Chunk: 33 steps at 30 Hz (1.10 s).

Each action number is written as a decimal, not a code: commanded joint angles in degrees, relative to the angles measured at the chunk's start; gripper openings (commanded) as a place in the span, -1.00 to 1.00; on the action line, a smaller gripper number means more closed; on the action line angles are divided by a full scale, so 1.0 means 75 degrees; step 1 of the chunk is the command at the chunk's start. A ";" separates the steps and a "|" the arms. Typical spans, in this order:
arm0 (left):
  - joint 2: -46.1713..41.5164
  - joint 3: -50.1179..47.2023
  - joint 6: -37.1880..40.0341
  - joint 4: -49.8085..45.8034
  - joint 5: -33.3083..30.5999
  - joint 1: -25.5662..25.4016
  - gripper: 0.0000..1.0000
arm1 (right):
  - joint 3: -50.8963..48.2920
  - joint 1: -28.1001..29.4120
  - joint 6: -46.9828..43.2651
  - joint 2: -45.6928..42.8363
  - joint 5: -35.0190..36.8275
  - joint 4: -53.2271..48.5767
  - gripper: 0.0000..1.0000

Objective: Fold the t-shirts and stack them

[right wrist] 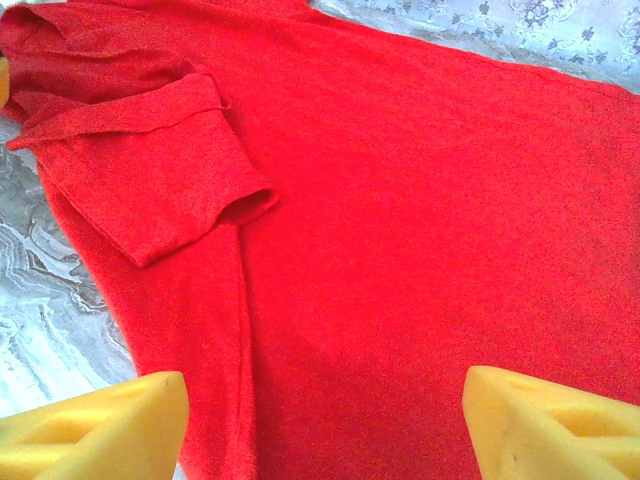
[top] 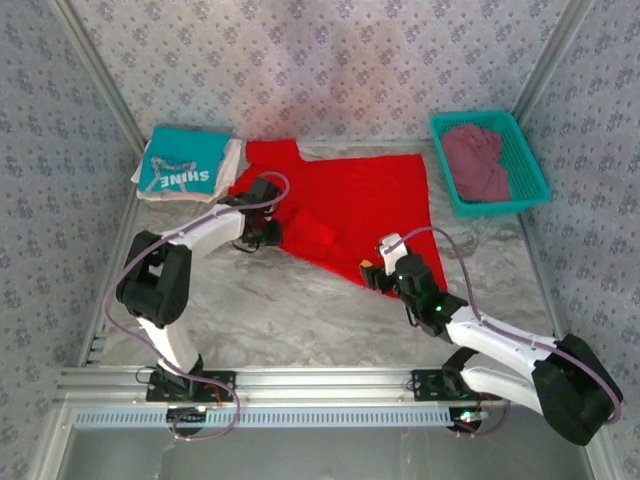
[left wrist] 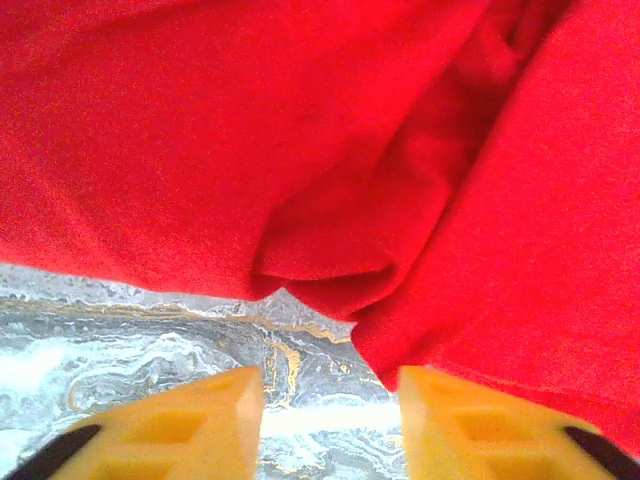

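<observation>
You had a bright red t-shirt [top: 360, 195], a teal t-shirt [top: 180, 165] with white lettering, a maroon t-shirt [top: 475, 160], a teal basket [top: 505, 205], and a bench [top: 300, 310] veined grey-white like marble.

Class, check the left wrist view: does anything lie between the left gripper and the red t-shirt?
Nothing visible does. The left gripper, jaws open, faces the red t-shirt across a bare strip of table; the shirt's folded edge lies just ahead.

a lab robot cell: aluminium frame [top: 330, 381], patterned walls [top: 330, 70], marble-look tabletop [top: 300, 320]
</observation>
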 commanded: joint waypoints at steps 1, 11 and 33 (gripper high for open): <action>0.0372 0.0401 0.0288 -0.0093 0.0064 -0.0104 -0.08 | 0.0170 -0.0050 0.0164 -0.0086 -0.0003 -0.0019 0.51; 0.0670 0.0498 0.0409 0.0091 0.0132 -0.0123 -0.68 | 0.0185 -0.0097 0.0164 -0.0168 0.0052 -0.0160 0.51; -0.1188 -0.0961 -0.0014 0.0056 -0.0109 -0.0011 -0.36 | 0.0200 -0.0238 0.0315 -0.0078 -0.0048 -0.0135 0.54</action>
